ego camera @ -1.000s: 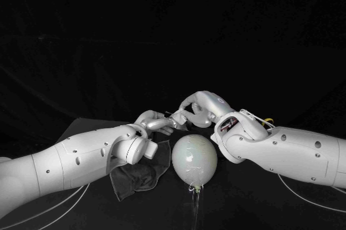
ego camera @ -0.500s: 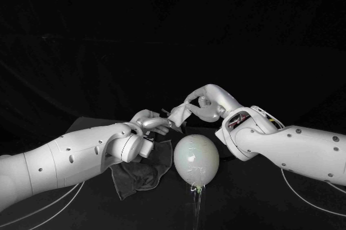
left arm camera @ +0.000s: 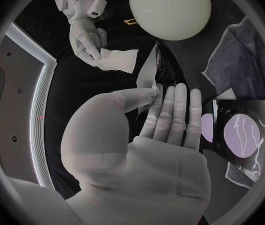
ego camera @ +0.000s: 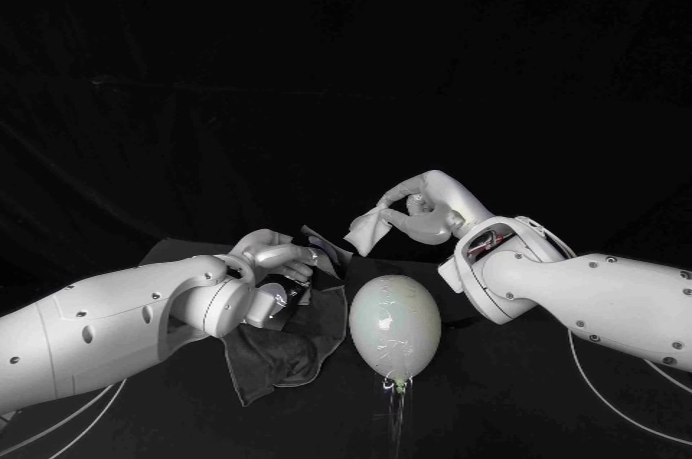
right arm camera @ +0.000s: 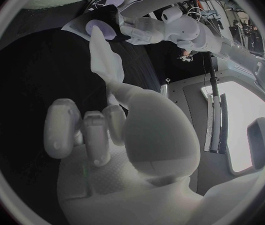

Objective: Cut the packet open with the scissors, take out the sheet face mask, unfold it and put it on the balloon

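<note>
1. Since a second ago the two hands are drawing apart: the left hand (ego camera: 277, 266) is pulling back low toward its own side, while the right hand (ego camera: 417, 213) is lifting away with the sheet mask (ego camera: 368, 232).
2. Nearest, a dark cloth (ego camera: 274, 359) is lying on the worktop (ego camera: 498, 419), and the balloon (ego camera: 394, 324) is sitting just beside it, between the arms.
3. Behind the cloth, the left hand is gripping the packet (ego camera: 320, 249) between thumb and fingers.
4. Farther back, the right hand is pinching the sheet mask, which is hanging still folded, clear of the packet and beyond the balloon.
5. Taking the mask out is looking done, so unfolding is coming next. That is calling for the left hand to drop the packet and take a free edge of the mask, so both hands can spread it.
</note>
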